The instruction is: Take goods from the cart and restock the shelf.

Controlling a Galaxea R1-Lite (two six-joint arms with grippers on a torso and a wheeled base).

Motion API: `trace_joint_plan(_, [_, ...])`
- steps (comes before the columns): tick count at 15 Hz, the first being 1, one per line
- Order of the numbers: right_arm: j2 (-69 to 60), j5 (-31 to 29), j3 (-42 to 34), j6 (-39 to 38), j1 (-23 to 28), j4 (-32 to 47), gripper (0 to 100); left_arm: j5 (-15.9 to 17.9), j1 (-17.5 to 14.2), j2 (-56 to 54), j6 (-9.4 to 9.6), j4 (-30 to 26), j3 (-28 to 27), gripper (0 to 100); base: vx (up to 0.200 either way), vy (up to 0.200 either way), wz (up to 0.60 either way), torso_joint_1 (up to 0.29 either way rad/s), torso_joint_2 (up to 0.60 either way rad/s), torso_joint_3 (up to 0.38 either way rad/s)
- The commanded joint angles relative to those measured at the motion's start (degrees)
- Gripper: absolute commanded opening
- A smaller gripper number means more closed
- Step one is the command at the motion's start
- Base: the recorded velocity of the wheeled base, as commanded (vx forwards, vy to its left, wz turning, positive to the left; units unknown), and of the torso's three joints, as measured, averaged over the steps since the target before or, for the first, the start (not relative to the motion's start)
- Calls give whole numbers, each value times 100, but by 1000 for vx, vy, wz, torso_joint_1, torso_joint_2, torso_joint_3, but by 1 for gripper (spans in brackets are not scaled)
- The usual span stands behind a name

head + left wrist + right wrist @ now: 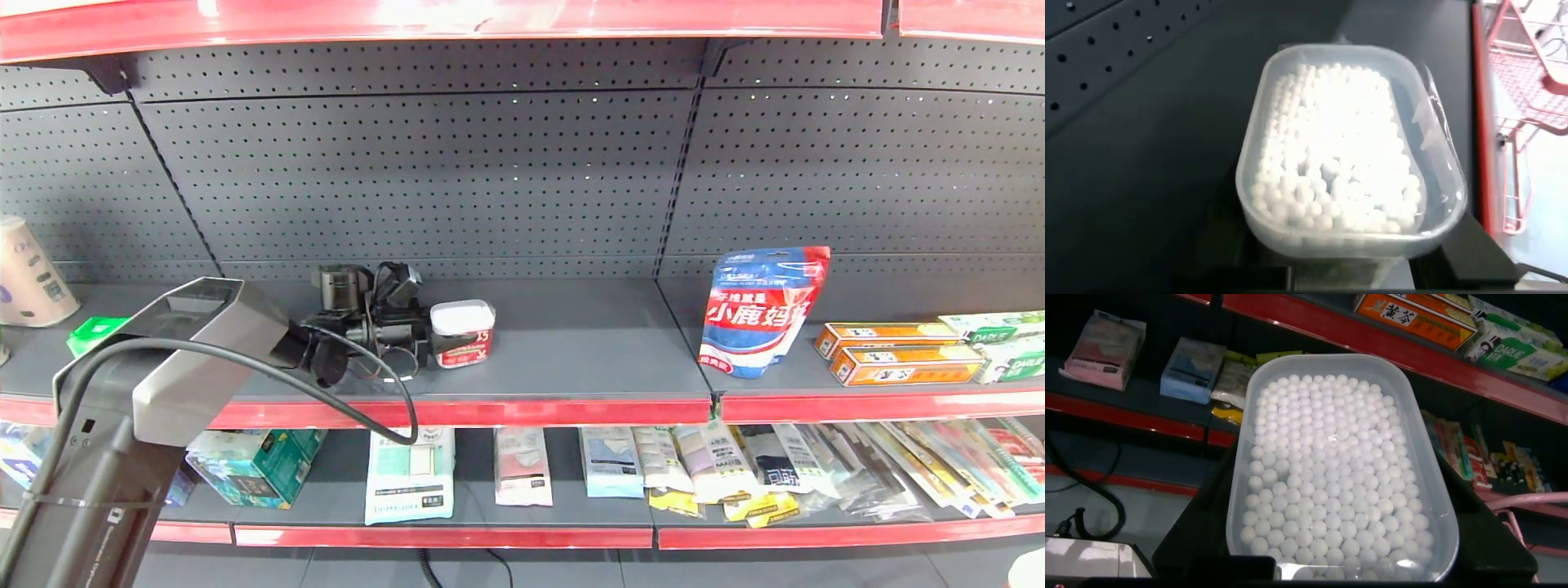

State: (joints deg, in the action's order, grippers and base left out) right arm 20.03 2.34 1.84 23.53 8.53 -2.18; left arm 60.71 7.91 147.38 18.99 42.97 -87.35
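Bead tub (463, 331) on shelf (571, 343), clasped in left pincer (433, 333), second bead tub (1335, 457) grasped by right pincer (1343, 543)

— How is the left arm (192, 343) posed?
— It is stretched forward from the lower left, with the left gripper (426, 333) clamped on 1 bead tub (463, 331).
— And the right gripper (1347, 518)?
— It is closed around a 2nd bead tub (1335, 457).

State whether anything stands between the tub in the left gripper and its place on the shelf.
Nothing visible does. The left gripper holds the tub of white beads at a bare stretch of the grey shelf; the blue pouch stands apart, farther to the robot's right.
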Motion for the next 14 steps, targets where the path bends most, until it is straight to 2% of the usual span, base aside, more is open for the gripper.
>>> trace_joint_plan(1, [10,3,0,11,-1,-2,0,143,-88,-324,-10,282,482,0,0,0,0,0,0,0])
trace_joint_plan(4, [1,3,0,3,-1,-2,0,319,-150,-342,-10,546,578,0,0,0,0,0,0,0])
trace_joint_plan(9, [10,-6,0,3,-1,-2,0,662,-211,-465,-1,827,1237,0,0,0,0,0,0,0])
trace_joint_plan(14, [27,3,0,3,-1,-2,0,820,-194,-368,26,818,1273,0,0,0,0,0,0,0])
